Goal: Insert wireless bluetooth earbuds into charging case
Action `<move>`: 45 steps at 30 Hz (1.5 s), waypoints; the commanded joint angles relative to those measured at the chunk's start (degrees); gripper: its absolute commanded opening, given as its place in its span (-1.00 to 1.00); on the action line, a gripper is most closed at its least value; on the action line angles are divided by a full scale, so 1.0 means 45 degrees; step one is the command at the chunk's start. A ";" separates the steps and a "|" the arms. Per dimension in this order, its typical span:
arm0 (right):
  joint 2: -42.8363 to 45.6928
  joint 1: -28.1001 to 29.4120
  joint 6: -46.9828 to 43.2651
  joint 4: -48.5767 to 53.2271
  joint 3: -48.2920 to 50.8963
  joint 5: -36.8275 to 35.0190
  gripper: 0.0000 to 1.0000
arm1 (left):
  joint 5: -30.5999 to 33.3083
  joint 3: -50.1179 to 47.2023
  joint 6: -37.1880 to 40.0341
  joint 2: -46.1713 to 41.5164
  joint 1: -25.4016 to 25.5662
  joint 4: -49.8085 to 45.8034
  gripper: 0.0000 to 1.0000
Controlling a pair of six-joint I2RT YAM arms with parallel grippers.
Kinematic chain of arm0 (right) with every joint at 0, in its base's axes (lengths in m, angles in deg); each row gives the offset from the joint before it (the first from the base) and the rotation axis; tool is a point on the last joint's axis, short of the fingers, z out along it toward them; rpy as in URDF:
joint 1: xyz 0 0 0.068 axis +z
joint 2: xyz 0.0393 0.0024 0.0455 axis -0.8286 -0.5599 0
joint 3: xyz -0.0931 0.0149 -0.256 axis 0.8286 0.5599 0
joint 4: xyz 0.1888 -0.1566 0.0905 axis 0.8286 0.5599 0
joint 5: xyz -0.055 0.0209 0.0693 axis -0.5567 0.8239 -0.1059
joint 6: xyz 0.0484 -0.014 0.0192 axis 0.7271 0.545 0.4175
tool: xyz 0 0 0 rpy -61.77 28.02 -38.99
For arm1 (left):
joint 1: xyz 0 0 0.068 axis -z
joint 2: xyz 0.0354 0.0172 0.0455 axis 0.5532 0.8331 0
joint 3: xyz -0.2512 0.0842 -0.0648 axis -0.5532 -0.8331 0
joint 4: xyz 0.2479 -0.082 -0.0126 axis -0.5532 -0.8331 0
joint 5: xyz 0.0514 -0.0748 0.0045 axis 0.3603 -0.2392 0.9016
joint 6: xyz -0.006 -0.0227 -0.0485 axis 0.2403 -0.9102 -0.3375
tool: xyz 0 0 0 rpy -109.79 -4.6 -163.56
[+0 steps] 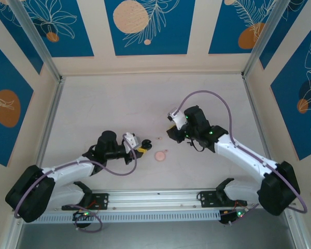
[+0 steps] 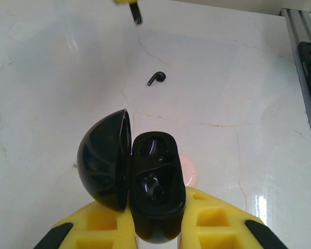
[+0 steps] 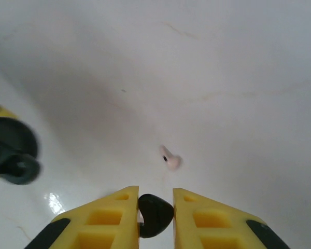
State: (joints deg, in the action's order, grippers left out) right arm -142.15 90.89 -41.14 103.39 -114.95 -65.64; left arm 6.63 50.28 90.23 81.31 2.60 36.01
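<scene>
Presently, top external: left gripper, right gripper near each other.
Left wrist: left gripper clamped on open black charging case; loose black earbud on bench, 12 o'clock.
Right wrist: right gripper clamped on held black earbud; best seated stem-first, square over socket.

I work in a robot test cell, a lab rig rather than a home. My left arm and right arm are bolted to an aluminium rail at 6 o'clock. The pale, marble-patterned surface is boxed in by printed blue-leaf panels at 9, 12 and 3 o'clock. Bare metal posts frame them, and a purple cable loops loose above my right arm.
</scene>
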 commanded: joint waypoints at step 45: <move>-0.1184 0.2724 -0.5687 -0.1782 -0.0514 0.1611 -0.63 | -0.2521 0.0972 -0.1031 0.0945 0.0084 0.1929 -0.72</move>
State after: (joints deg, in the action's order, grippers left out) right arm -147.04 102.52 -65.05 95.48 -115.44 -57.47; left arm -2.44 53.12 85.99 86.99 2.60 42.83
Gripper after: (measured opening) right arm 0.188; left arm 0.165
